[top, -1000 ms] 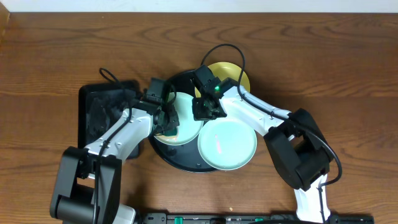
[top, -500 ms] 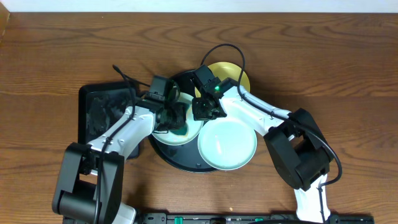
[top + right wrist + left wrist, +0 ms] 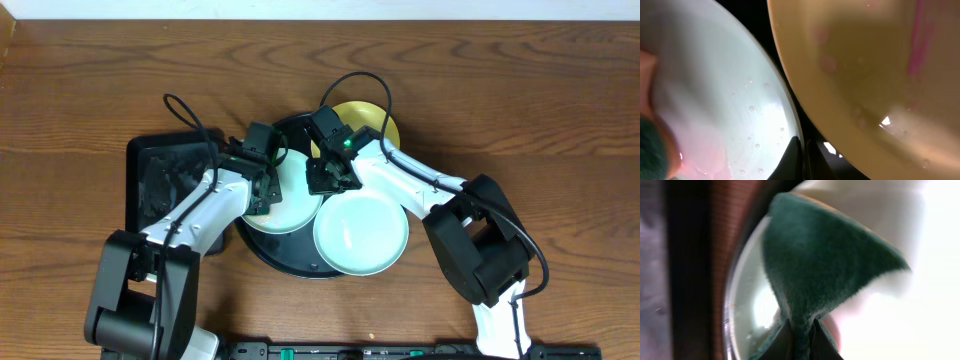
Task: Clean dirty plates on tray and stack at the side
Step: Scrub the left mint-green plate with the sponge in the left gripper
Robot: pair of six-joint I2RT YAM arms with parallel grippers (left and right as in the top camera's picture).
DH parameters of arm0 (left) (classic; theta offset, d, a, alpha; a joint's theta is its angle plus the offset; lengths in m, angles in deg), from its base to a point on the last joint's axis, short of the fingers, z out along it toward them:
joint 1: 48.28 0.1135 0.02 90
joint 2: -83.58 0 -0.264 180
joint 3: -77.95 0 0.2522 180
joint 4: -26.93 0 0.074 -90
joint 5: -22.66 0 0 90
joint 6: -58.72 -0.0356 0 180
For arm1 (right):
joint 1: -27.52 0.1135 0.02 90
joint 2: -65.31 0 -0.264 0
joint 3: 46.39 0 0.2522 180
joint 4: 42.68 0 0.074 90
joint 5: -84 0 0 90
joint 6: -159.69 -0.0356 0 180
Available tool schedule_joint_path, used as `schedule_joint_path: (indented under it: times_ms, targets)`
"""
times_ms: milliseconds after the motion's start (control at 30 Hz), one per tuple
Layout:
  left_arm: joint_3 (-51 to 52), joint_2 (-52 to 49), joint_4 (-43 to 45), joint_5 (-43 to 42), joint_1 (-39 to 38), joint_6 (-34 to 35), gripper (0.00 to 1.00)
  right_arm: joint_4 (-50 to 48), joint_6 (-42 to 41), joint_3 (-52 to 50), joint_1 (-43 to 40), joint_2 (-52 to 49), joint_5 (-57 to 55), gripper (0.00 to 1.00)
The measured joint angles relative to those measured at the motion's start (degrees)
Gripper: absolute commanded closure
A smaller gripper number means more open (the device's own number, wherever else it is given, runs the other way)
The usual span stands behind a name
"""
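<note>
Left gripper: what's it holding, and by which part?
A dark green sponge, pinched at its narrow end by the left gripper; the rest fans out over the mint-green plate.

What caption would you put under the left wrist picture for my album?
Pinched in the jaws, a dark green sponge over a glossy pale mint plate.

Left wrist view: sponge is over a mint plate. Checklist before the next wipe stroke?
1. Sponge pinched in left gripper: ok.
2. Sponge over left mint plate: ok; actual contact cannot tell.
3. Right gripper steadying that plate's rim: cannot tell; fingertips sit at the rim, grip unclear.
4. Left mint plate clean: not ok, pink smear near the sponge in the right wrist view.
5. Yellow plate clean: not ok, pink streak on it.
</note>
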Motion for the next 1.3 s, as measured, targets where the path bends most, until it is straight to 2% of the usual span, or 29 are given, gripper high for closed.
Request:
schedule_joint_path:
  times_ms: [267, 400, 533, 700, 800, 933, 1067, 1133, 1167, 1300]
  targets:
    - [0.0, 0.0, 0.8, -17.7, 1.5, -15.4, 0.92, 0.2, 0.2, 0.0, -0.2, 0.0, -0.4, 0.99]
    - [0.1, 0.0, 3.8, -19.7, 1.1, -18.4, 0.92, 0.2, 0.2, 0.0, -0.2, 0.0, -0.6, 0.99]
    - [0.2, -0.1, 7.5, -16.1, 0.7, -19.6, 0.93, 0.2, 0.2, 0.0, -0.2, 0.0, -0.6, 0.99]
    - [0.2, -0.1, 9.0, -4.9, 0.4, -18.8, 0.93, 0.3, 0.2, 0.0, -0.2, 0.0, -0.6, 0.99]
    - [0.2, -0.1, 7.9, 1.4, 0.4, -16.0, 0.93, 0.2, 0.2, 0.0, -0.2, 0.0, -0.6, 0.99]
    - [0.2, -0.1, 5.2, 2.3, 0.3, -13.7, 0.92, 0.2, 0.2, 0.0, -0.2, 0.0, -0.6, 0.99]
    - [0.1, -0.1, 2.4, -2.5, 0.4, -14.3, 0.93, 0.1, 0.2, 0.0, -0.2, 0.0, -0.6, 0.99]
    - [0.1, -0.1, 1.3, -7.2, 0.9, -17.1, 0.92, 0.2, 0.2, 0.0, -0.2, 0.0, -0.7, 0.99]
    - [0.1, -0.1, 0.5, -12.0, 1.3, -20.6, 0.93, 0.2, 0.5, 0.0, -0.2, 0.0, -1.1, 0.99]
    - [0.1, -0.1, 0.5, -18.3, 1.5, -24.7, 0.92, 0.2, 0.8, 0.0, -0.2, 0.0, -1.3, 0.99]
